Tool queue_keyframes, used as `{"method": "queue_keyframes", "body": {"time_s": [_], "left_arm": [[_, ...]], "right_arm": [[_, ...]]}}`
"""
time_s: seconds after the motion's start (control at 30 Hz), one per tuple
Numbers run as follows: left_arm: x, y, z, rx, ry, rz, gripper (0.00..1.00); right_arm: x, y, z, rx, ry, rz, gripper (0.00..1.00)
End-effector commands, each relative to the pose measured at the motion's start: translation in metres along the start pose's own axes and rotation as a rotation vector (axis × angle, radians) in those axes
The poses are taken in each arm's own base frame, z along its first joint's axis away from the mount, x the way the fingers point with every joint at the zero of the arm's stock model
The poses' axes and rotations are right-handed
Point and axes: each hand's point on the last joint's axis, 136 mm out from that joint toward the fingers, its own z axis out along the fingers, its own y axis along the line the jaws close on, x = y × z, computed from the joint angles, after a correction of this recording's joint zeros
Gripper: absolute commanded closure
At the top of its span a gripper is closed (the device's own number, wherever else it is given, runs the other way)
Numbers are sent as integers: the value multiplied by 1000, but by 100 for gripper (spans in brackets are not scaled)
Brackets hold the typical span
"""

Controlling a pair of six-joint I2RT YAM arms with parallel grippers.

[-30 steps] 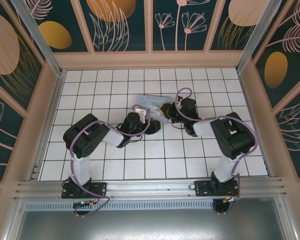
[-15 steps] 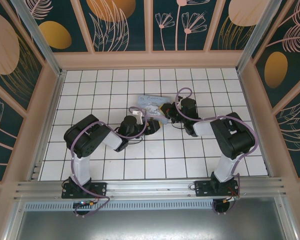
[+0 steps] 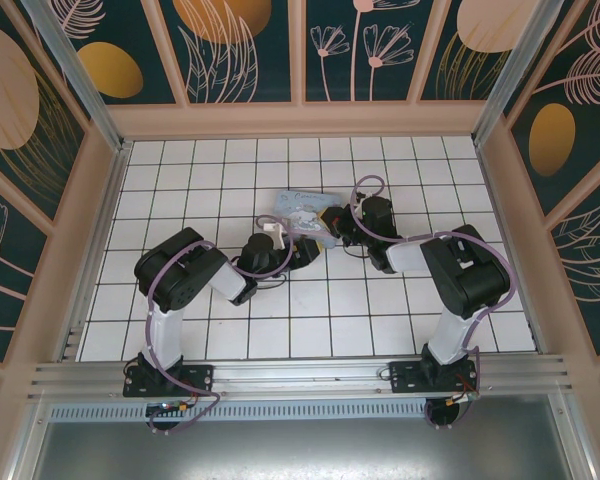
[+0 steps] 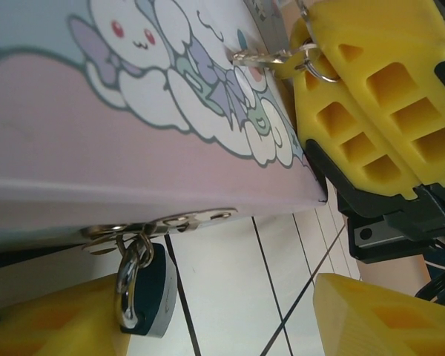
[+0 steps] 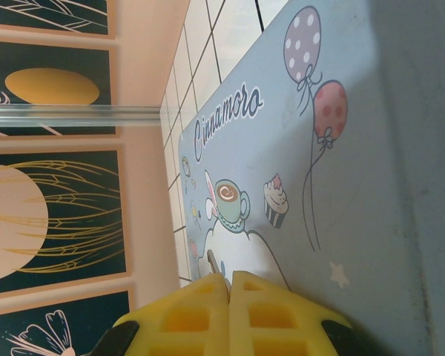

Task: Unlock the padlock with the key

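Observation:
The blue-bodied padlock [image 4: 147, 291] hangs by its silver shackle from the hasp [image 4: 167, 222] on the front of the cartoon-printed tin box [image 4: 96, 133]. My left gripper [image 4: 222, 311] is open under the box's front edge, and the padlock rests against its left finger [image 4: 52, 322]. The other finger [image 4: 386, 315] stands well apart from it. Over the box's corner, my right gripper [image 5: 228, 278] is shut on the key [image 5: 210, 259], whose thin tip pokes out past the fingers. In the left wrist view the key [image 4: 267, 57] and its ring show at those fingers [image 4: 378, 81].
The tin box [image 3: 302, 208] lies on the white tiled floor [image 3: 310, 310] near the middle, with both grippers crowded at its near edge. Peach walls with dark floral panels [image 3: 300, 60] close in the floor on three sides.
The left arm has shifted slightly, drawing its wrist a little left and nearer. The right arm and the box have not moved.

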Motion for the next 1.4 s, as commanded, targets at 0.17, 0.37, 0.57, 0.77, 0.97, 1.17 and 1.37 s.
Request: {"method": "queue_keyframes", "body": {"time_s": [0.17, 0.37, 0.57, 0.77, 0.97, 1.17, 1.37], "left_arm": [[3, 17, 0, -61, -21, -27, 47], [4, 27, 2, -106, -14, -30, 56], [7, 37, 5, -158, 5, -19, 61], [8, 42, 7, -181, 13, -19, 66], [9, 45, 8, -196, 20, -22, 74], [8, 42, 12, -199, 31, -39, 87], [0, 31, 15, -182, 24, -52, 100]], "right_arm": [[5, -12, 0, 9, 19, 19, 100], [5, -14, 1, 9, 22, 21, 100], [5, -14, 2, 7, 24, 23, 100], [6, -18, 2, 9, 28, 29, 100], [7, -17, 2, 6, 31, 30, 100], [4, -4, 0, -12, 33, 5, 100], [-1, 24, -14, -28, 24, -81, 100]]}}
